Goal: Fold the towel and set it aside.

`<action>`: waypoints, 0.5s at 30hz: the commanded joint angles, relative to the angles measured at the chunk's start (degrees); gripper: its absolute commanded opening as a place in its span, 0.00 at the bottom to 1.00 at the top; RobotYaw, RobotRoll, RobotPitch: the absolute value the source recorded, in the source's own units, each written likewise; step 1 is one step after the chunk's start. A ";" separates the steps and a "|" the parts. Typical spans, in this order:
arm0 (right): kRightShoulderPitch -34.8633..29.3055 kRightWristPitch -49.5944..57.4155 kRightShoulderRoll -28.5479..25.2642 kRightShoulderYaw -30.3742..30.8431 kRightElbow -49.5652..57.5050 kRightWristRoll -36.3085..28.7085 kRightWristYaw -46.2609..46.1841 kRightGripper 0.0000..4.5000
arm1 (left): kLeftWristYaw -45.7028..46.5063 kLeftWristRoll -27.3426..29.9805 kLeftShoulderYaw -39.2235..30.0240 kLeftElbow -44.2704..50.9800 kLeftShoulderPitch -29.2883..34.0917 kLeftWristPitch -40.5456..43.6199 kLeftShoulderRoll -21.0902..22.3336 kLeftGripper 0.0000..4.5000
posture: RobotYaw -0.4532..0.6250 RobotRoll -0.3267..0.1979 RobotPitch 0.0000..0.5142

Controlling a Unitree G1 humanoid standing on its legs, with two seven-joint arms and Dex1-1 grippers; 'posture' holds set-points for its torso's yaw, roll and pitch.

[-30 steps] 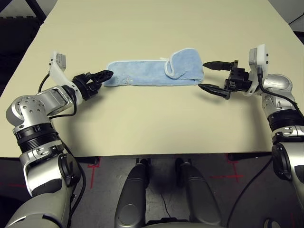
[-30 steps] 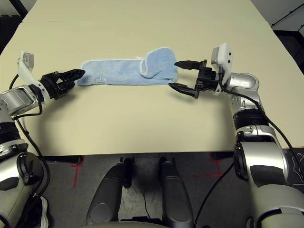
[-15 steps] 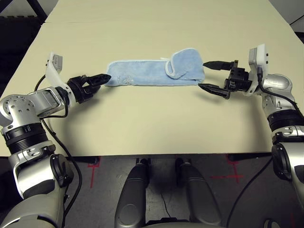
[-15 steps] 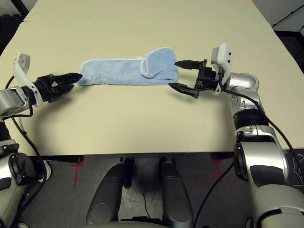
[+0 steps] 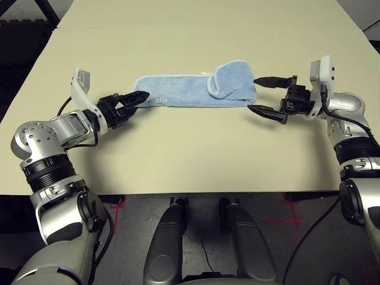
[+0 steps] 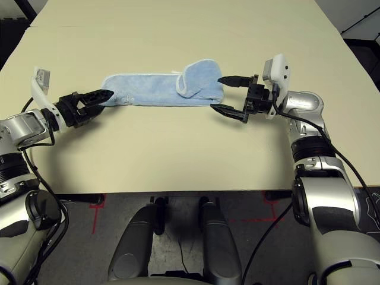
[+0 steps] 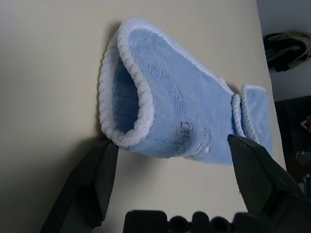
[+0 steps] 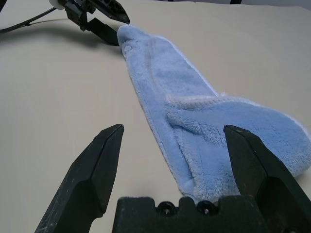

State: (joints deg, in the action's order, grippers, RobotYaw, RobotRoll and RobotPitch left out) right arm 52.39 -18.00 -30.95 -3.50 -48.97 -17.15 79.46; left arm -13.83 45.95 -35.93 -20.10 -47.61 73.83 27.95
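- Nearing the towel [image 5: 190,90] again, our left end effector [image 5: 132,102] is gaping wide at its left end, holding nothing.
- Our right end effector [image 5: 261,95] is hovering wide open, empty, at the towel's right end on the desk [image 5: 190,160].

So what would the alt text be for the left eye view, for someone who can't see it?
A light blue towel, folded into a long strip with one end doubled over, lies on a beige table. The robot's left gripper is open at one end of the strip, and its right gripper is open just off the doubled end, holding nothing.
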 commanded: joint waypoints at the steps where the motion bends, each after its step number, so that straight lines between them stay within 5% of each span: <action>1: -1.05 -0.36 -0.31 -0.35 1.06 0.28 0.26 0.99 | 1.12 -1.94 0.51 -3.24 0.03 -2.19 0.11 1.00 | 0.47 0.62 0.51; 5: -1.11 -0.34 -0.32 -0.35 1.14 0.37 0.19 0.99 | 0.97 -1.87 1.00 -4.14 -0.41 -3.00 0.24 1.00 | 0.47 0.62 0.51; 7: -1.11 -0.38 -0.36 -0.37 1.08 0.39 0.18 1.00 | 0.75 -1.96 1.52 -4.29 -0.36 -3.15 0.49 0.91 | 0.47 0.62 0.51; 15: -1.02 -0.42 -0.41 -0.38 1.01 0.47 0.12 1.00 | 0.77 -1.62 1.42 -4.53 -0.32 -3.20 0.65 0.30 | 0.47 0.62 0.51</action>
State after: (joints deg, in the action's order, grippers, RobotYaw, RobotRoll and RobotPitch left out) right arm 52.39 -18.00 -30.95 -3.50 -48.97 -16.99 79.38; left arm -13.40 44.90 -34.76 -23.91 -48.76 70.34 28.14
